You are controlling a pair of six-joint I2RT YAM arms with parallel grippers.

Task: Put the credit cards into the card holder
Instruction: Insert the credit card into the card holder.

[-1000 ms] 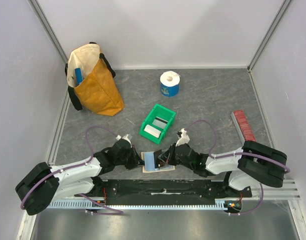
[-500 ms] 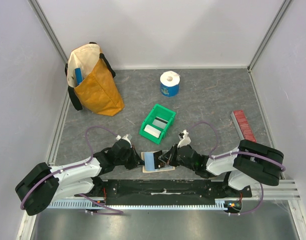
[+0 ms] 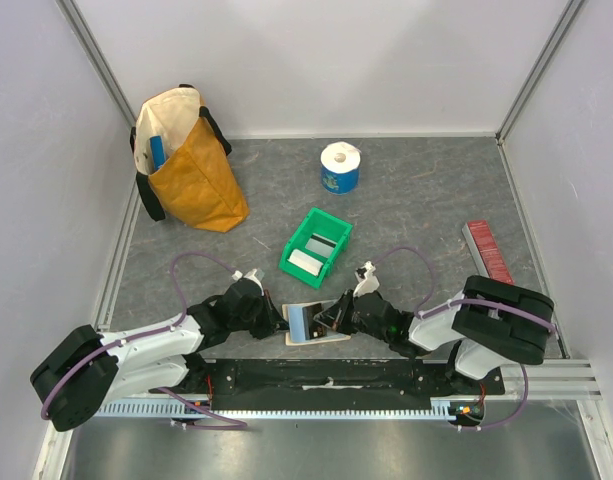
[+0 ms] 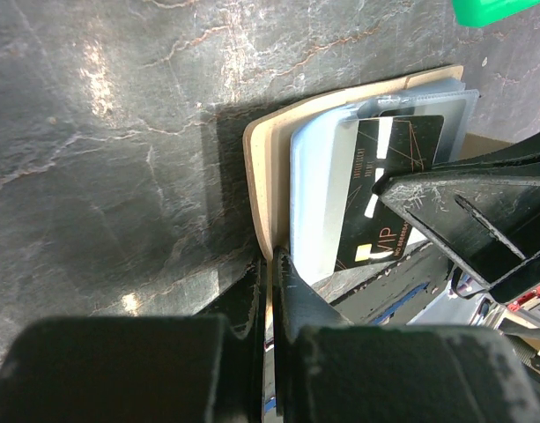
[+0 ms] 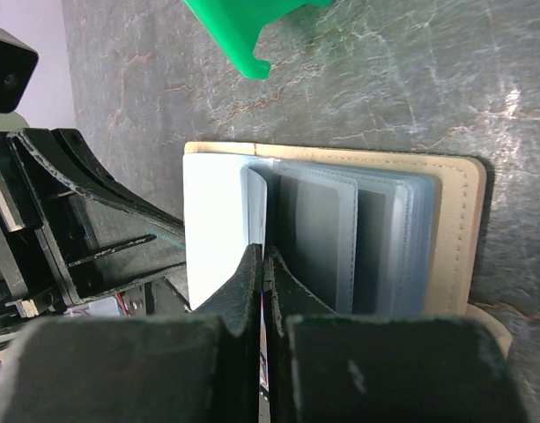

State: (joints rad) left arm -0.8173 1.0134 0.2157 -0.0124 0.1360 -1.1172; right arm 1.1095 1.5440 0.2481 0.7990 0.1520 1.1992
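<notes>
The tan card holder point(image 3: 304, 325) lies open at the near edge of the table between my two grippers. My left gripper point(image 3: 282, 322) is shut on the edge of its tan cover point(image 4: 261, 176). My right gripper point(image 3: 328, 318) is shut on a dark credit card point(image 4: 393, 167) marked VIP, which lies against the clear pockets point(image 4: 318, 203). In the right wrist view the card sits edge-on between my fingertips point(image 5: 263, 256), beside the fanned clear pockets point(image 5: 340, 238). Two more cards, a white one point(image 3: 306, 262) and a grey one point(image 3: 323, 242), lie in the green bin point(image 3: 292, 250).
An orange and white bag point(image 3: 186, 160) stands at the back left. A toilet paper roll point(image 3: 339, 167) stands at the back middle. A red ridged strip point(image 3: 488, 252) lies by the right wall. The green bin's corner point(image 5: 243, 26) is just beyond the holder.
My right arm has shifted a little to the left, toward the holder, with the dark card in it. My left arm and the holder have stayed put.
</notes>
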